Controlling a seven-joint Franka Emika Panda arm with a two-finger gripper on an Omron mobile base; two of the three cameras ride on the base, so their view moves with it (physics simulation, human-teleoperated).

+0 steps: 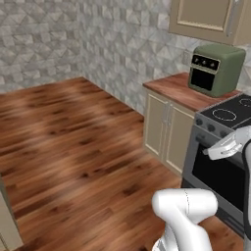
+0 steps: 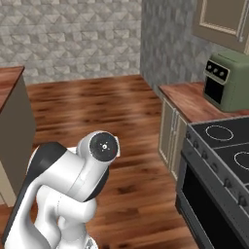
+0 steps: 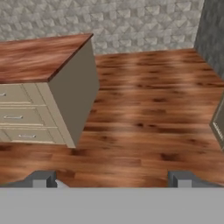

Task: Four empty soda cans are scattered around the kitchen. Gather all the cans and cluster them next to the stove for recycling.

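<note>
The soda cans are out of view. The stove (image 1: 229, 113), a black glass cooktop with white ring burners over a grey oven with knobs, stands at the right edge; the right base view has the stove (image 2: 220, 146) at its lower right. In the hand view my gripper (image 3: 113, 180) is open, its two dark fingertips (image 3: 43, 179) standing wide apart with nothing between them, and it looks over bare wooden floor. My white arm (image 1: 185, 211) rises in front of the oven.
A green countertop oven (image 1: 216, 68) sits on a wooden counter (image 1: 174, 89) left of the stove, over beige cabinet doors (image 1: 165, 128). An island with a wooden top and drawers (image 3: 41, 59) stands across the floor. Wide wooden floor (image 1: 73, 142) lies between them.
</note>
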